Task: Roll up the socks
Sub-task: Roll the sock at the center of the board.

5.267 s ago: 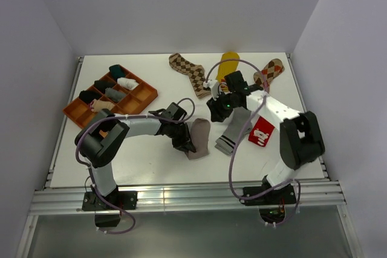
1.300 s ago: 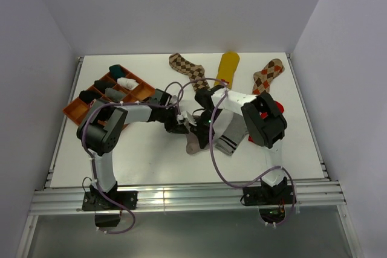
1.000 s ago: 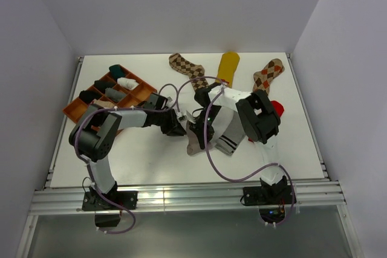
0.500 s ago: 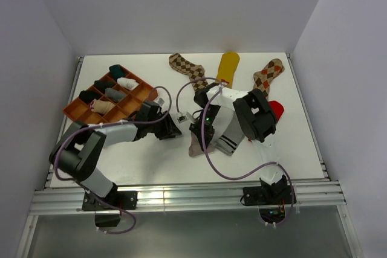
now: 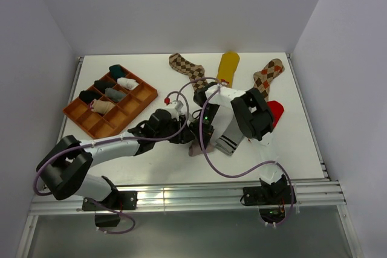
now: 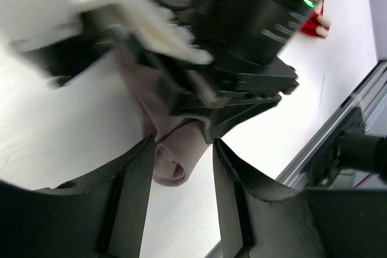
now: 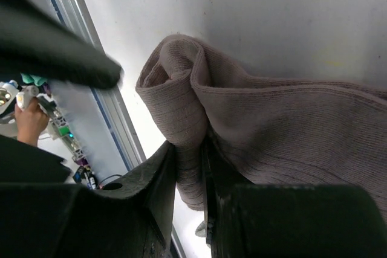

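White tabletop [image 5: 302, 149] holds a ribbed, doubled taupe sock [image 7: 272, 119] in right pincer [image 7: 189, 152].

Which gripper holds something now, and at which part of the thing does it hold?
The right gripper pinches the taupe sock at its folded end; the left gripper is open.

The left arm [image 5: 115, 144] and right arm [image 5: 248, 113] have pale grey links between bulky black joints, each trailed by a purple cable [image 5: 233, 177]. The left gripper [image 6: 181, 149] has matte black fingers [image 6: 133, 191].
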